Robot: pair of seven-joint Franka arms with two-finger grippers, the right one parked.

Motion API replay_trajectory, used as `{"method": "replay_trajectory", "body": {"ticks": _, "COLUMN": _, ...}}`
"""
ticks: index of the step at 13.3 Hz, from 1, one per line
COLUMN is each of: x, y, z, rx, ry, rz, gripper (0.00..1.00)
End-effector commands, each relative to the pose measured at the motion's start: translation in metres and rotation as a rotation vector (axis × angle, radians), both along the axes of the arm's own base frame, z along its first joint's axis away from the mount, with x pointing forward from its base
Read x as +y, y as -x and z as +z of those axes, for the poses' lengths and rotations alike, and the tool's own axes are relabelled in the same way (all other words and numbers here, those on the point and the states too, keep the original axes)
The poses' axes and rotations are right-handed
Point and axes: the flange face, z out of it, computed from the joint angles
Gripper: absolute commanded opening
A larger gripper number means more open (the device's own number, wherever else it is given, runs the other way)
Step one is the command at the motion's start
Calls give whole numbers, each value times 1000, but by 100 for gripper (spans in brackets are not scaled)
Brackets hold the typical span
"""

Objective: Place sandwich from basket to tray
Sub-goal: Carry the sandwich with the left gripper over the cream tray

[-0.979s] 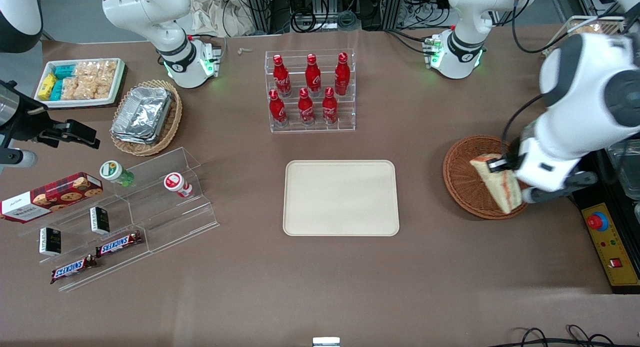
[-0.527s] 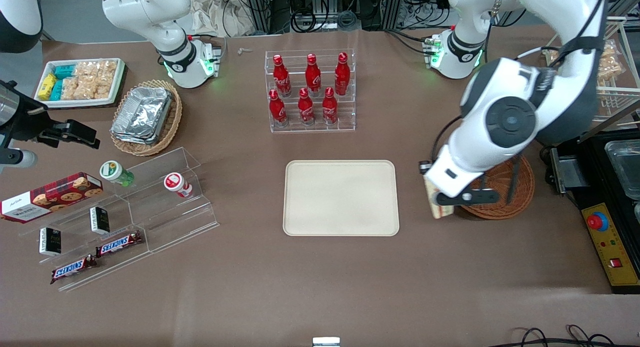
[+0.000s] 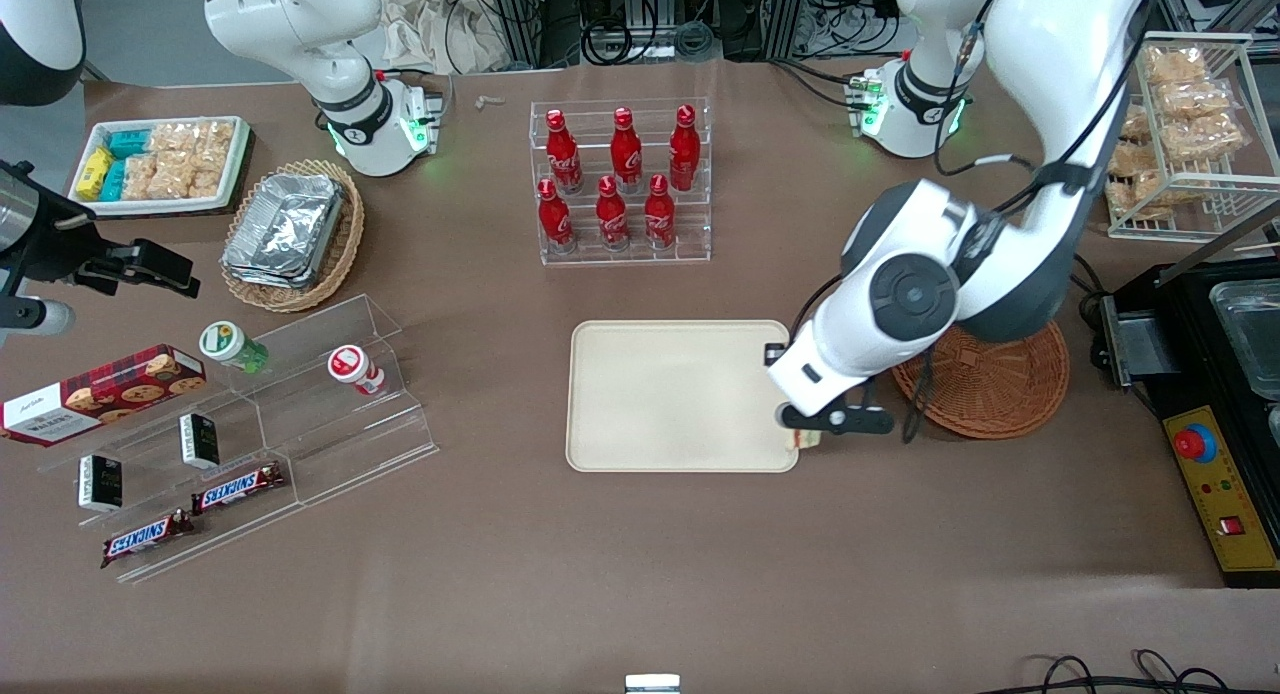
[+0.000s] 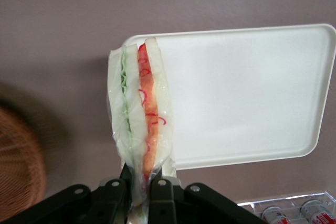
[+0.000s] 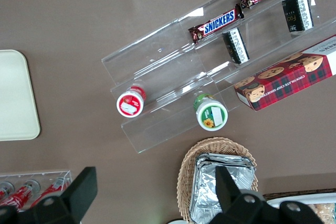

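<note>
Wrapped sandwich (image 4: 139,124) hanging pinched in the gripper (image 4: 140,184) over the cream tray's (image 3: 660,394) corner, wicker basket (image 3: 985,384) sitting empty beside

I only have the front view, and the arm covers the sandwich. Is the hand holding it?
Observer: Yes. The left wrist view shows the hand shut on one end of the sandwich.
Operator: Is it over the tray?
Observer: Only partly. It crosses the tray's edge at the corner nearest the basket, and the rest is over bare table.
Operator: Which way does it face?
Observer: Its cut edge, with the green and red stripes, faces the wrist camera.
</note>
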Motion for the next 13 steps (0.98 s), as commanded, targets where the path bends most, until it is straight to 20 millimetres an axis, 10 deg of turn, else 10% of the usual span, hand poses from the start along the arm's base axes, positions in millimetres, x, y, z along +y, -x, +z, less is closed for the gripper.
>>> {"method": "replay_trajectory", "body": {"ticks": 1, "x": -31, "y": 10, "z": -38, "rx": -20, "ry": -76, "rz": -63, "gripper": 0}}
{"method": "replay_trajectory", "body": {"ticks": 10, "x": -35, "y": 33, "z": -115, "rx": -14, "ry": -100, "rz": -92, "gripper": 7}}
{"method": "replay_trajectory", "body": {"ticks": 13, "x": -27, "y": 32, "z": -121, "rx": -10, "ry": -119, "rz": -102, "gripper": 86}}
